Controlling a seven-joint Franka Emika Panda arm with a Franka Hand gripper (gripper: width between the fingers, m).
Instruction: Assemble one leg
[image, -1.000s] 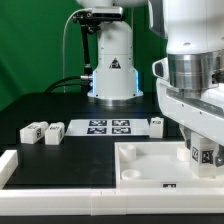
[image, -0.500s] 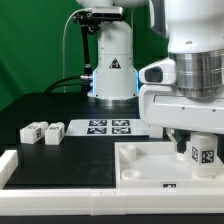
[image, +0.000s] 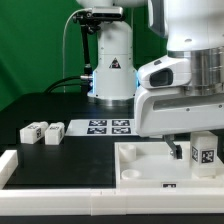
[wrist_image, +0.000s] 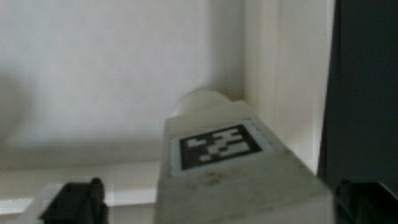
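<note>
In the exterior view the arm hangs low over the large white panel, taken here as the landmark, and the gripper sits above the panel's corner at the exterior view's right, with the leg showing its black-and-white tag just below the wrist housing; the leg looks upright and close over that corner, though whether it already touches a socket is hidden by the arm. Beyond the panel's far edge lies the marker board, and off past the panel toward the exterior view's left two more legs lie side by side on the dark table, well apart from the panel (a further small tagged piece lies just past the marker board, near the panel's far edge). In the wrist view the leg fills the middle, its tag facing the camera, with the dark fingertips showing on either side of it and the panel pale behind; the fingers appear open, with a gap beside the leg, so I judge the leg not gripped. As for progress, the leg seems picked up and brought to its corner, while seating it firmly in the socket is, by my judgement, what is left
</note>
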